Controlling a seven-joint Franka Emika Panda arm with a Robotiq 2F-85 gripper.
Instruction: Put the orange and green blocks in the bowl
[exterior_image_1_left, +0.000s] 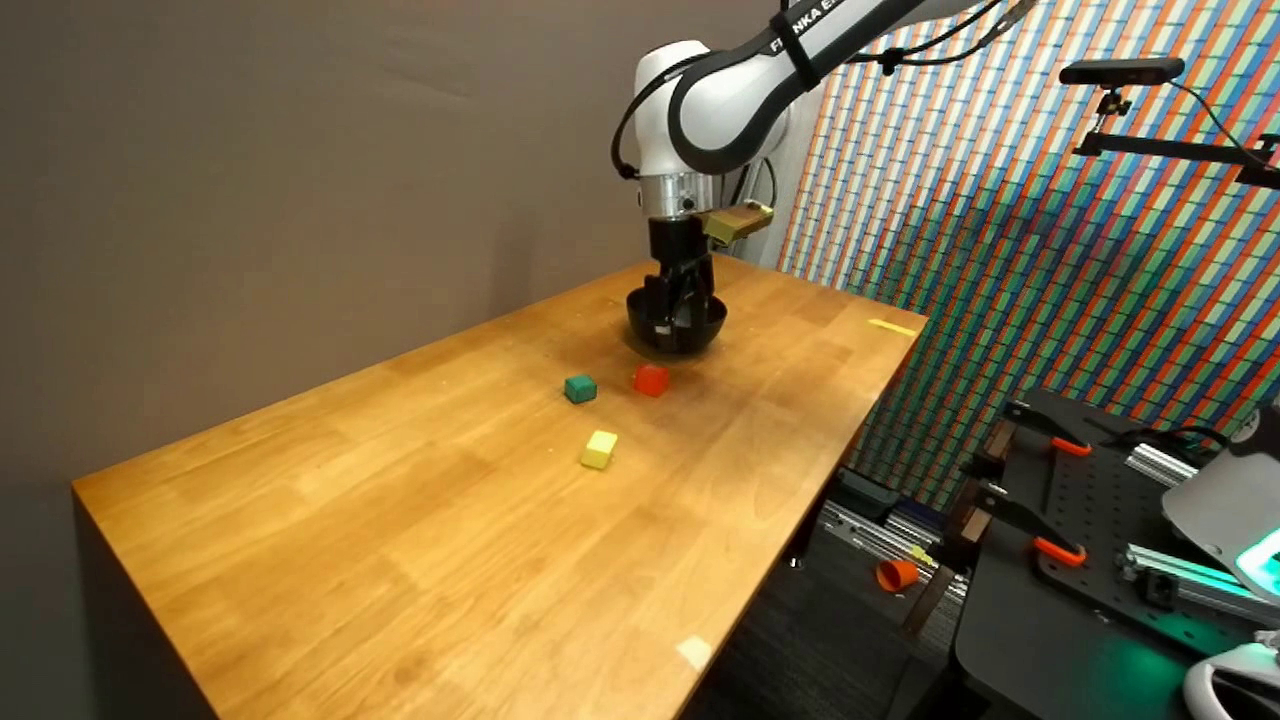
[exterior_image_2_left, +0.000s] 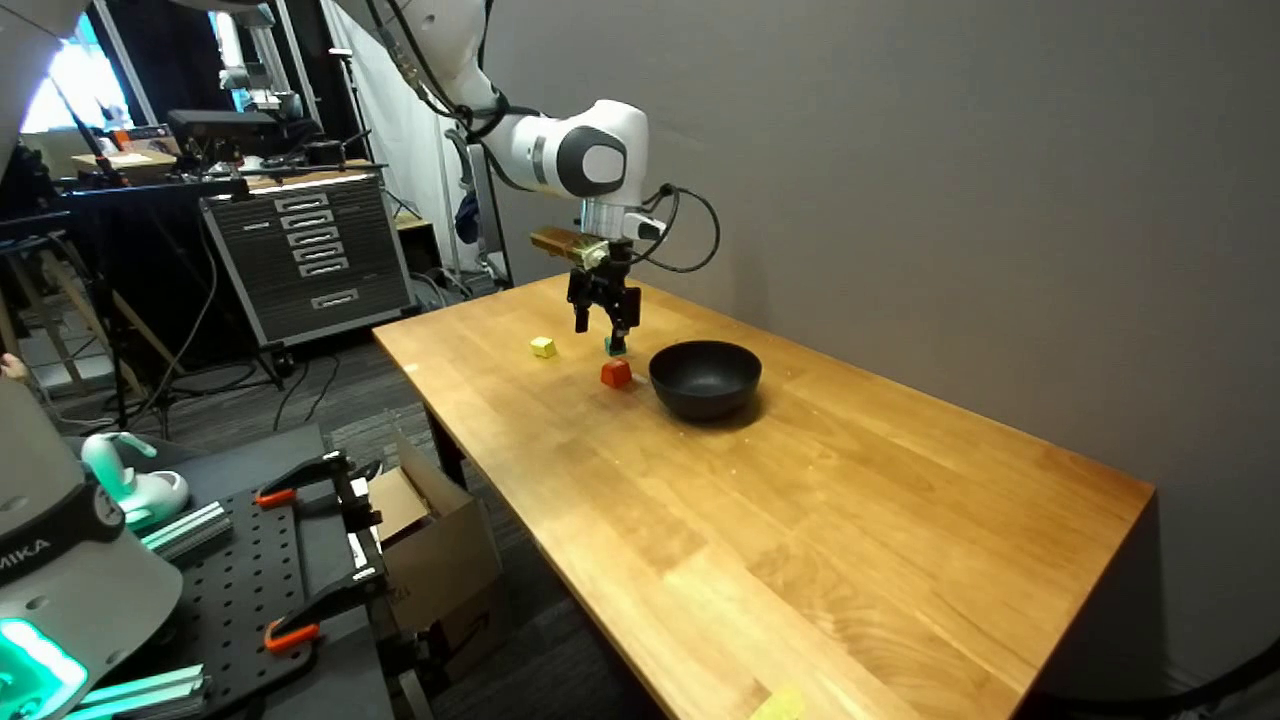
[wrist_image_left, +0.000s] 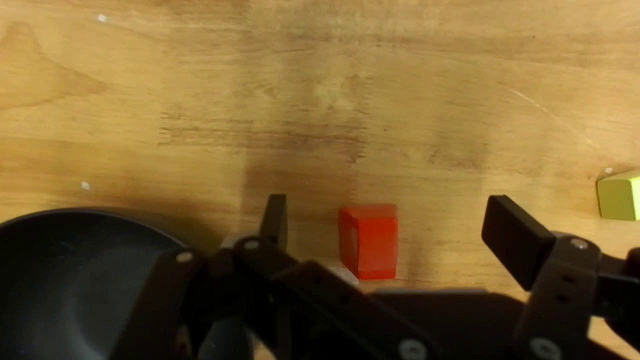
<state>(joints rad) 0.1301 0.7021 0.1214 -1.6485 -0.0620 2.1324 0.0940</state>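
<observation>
Target for the step in hand looks to be the red-orange block (wrist_image_left: 370, 242), just beside the bowl (exterior_image_2_left: 704, 375); the green block (exterior_image_1_left: 580, 389) lies a little farther from that bowl. I should lower straight down, slipping the bowl-side finger past the rim without nudging it, then squeeze evenly and lift above the rim before crossing. My gripper (wrist_image_left: 386, 223) hangs above the red-orange block, fingers spread wide, holding nothing and, as far as I can see, touching nothing.
</observation>
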